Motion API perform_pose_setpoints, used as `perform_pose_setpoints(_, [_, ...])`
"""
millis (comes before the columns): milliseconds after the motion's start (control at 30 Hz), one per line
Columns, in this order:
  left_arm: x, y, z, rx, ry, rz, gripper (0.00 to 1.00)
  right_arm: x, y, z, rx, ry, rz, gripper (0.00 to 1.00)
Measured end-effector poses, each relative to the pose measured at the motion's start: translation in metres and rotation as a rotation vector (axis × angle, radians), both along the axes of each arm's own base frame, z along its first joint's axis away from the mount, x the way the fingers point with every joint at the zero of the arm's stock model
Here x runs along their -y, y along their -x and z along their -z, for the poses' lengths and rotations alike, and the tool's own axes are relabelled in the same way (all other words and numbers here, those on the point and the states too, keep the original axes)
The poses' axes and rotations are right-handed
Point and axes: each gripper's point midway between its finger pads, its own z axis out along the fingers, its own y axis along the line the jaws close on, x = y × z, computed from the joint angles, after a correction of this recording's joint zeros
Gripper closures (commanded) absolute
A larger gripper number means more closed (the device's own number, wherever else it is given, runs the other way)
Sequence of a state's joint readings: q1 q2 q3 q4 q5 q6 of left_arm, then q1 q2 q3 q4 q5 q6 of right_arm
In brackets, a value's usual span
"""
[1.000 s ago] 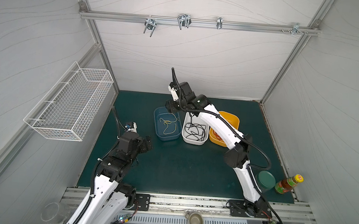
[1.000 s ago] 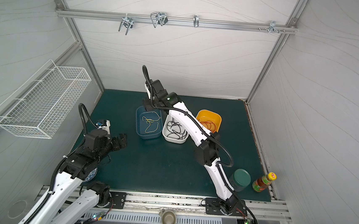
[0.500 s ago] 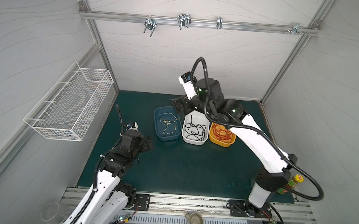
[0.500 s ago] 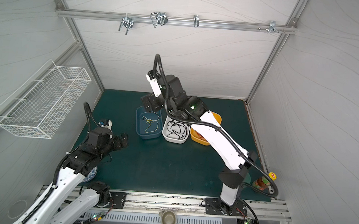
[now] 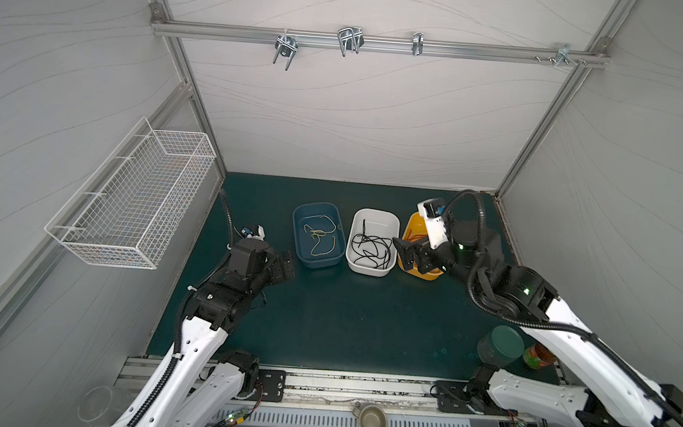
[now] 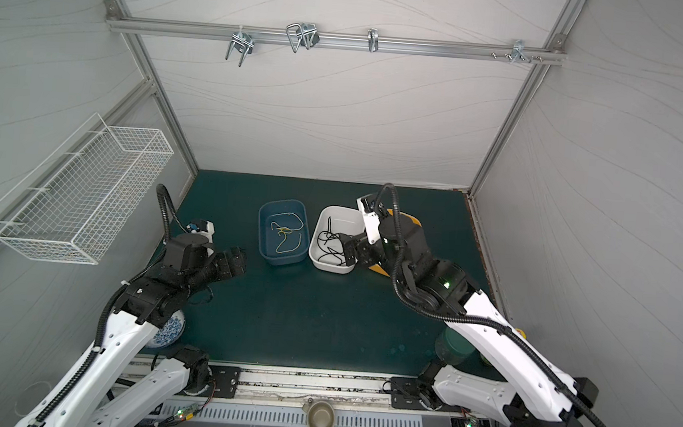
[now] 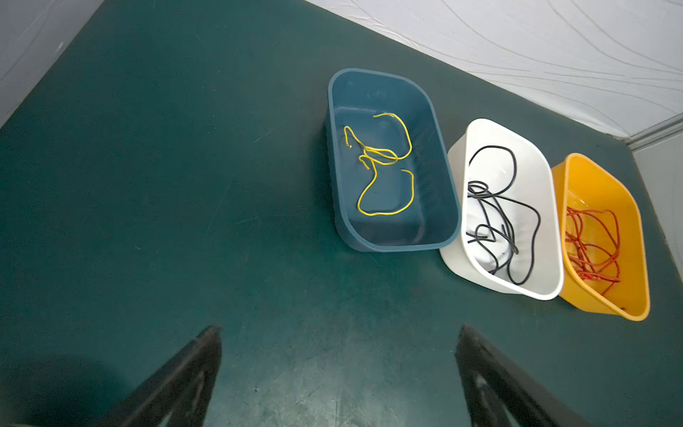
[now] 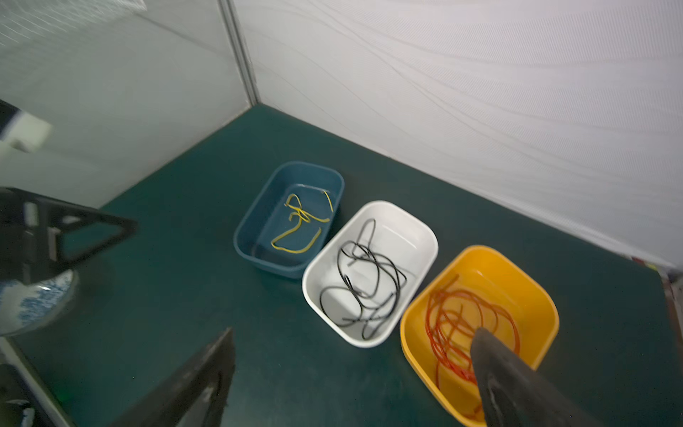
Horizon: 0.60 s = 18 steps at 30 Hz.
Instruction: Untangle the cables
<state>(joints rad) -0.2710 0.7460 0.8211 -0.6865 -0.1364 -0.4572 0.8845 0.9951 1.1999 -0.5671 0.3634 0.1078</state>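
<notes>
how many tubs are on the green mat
3, side by side near the back wall: blue tub with yellow cable, white tub in the middle with black cables, orange tub with red cables. No others visible.

right pincer (image 5: 408,255) gone from above the blue tub (image 5: 295,224), now over the orange tub (image 5: 412,228) near end, jaws spread wider

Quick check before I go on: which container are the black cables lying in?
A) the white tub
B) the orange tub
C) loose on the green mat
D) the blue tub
A: the black cables lie coiled inside the white tub, which stands between the blue tub and the orange tub.
</notes>
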Motion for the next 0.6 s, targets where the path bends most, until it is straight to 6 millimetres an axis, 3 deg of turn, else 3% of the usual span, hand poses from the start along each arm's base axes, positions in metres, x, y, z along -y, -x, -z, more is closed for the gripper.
perform_pose_setpoints(200, [-0.006,-0.002,-0.004,0.052,-0.005,-0.03,0.0,0.045,0.012,0.067,-0.028,0.055,0.096,0.01])
perform_pose_setpoints(300, [-0.015,-0.003,0.006,0.093,-0.038,-0.067,0.0,0.065,0.016,0.09,-0.009,0.06,0.152,0.01])
perform_pose_setpoints(467, [-0.029,-0.007,0.029,0.119,-0.13,-0.104,0.0,0.092,0.015,0.112,0.025,0.022,0.257,0.01])
perform_pose_setpoints(600, [-0.034,-0.02,0.028,0.157,-0.198,-0.111,0.0,0.099,0.013,0.123,0.028,0.015,0.295,0.01])
